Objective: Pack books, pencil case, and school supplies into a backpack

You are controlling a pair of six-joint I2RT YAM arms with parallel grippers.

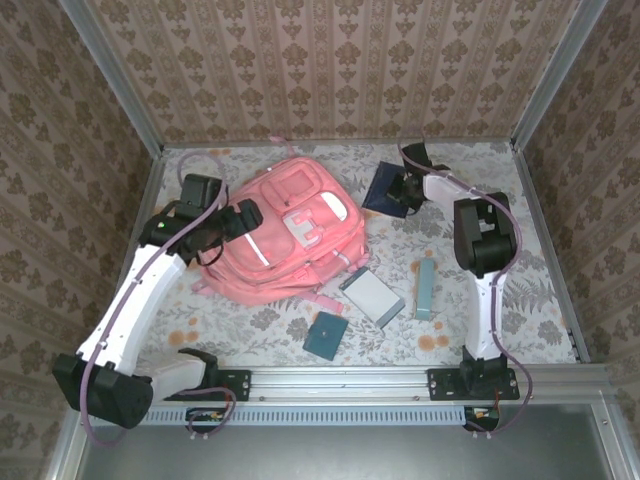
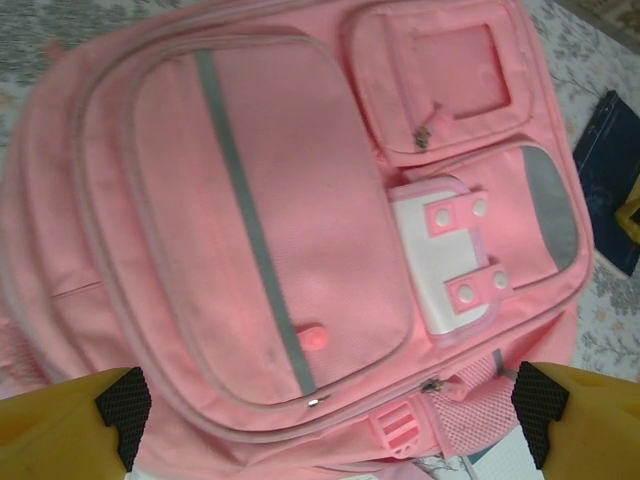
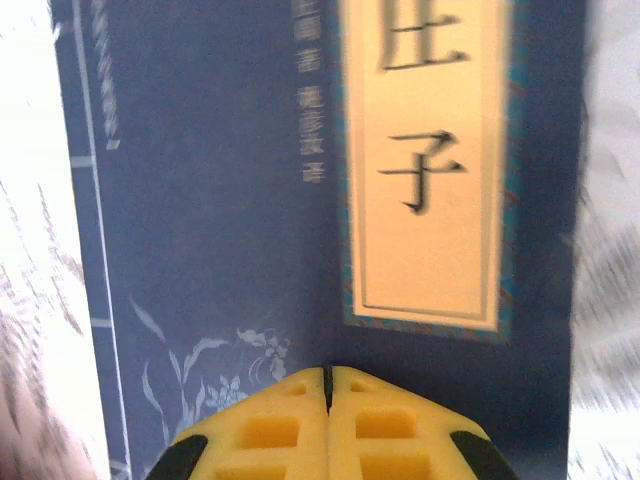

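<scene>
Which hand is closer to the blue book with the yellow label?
Right. The right hand is shut at the book; the left hand hangs open above the backpack.

The backpack lies front up beneath the left gripper, whose yellow fingers stand wide apart. A grey stripe runs down the backpack's big pocket, with a white flap to the pocket's right. A navy book lies just right of the backpack.

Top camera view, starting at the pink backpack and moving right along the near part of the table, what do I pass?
pink backpack → small dark-teal pad → grey-white book → slim pale-teal box
</scene>
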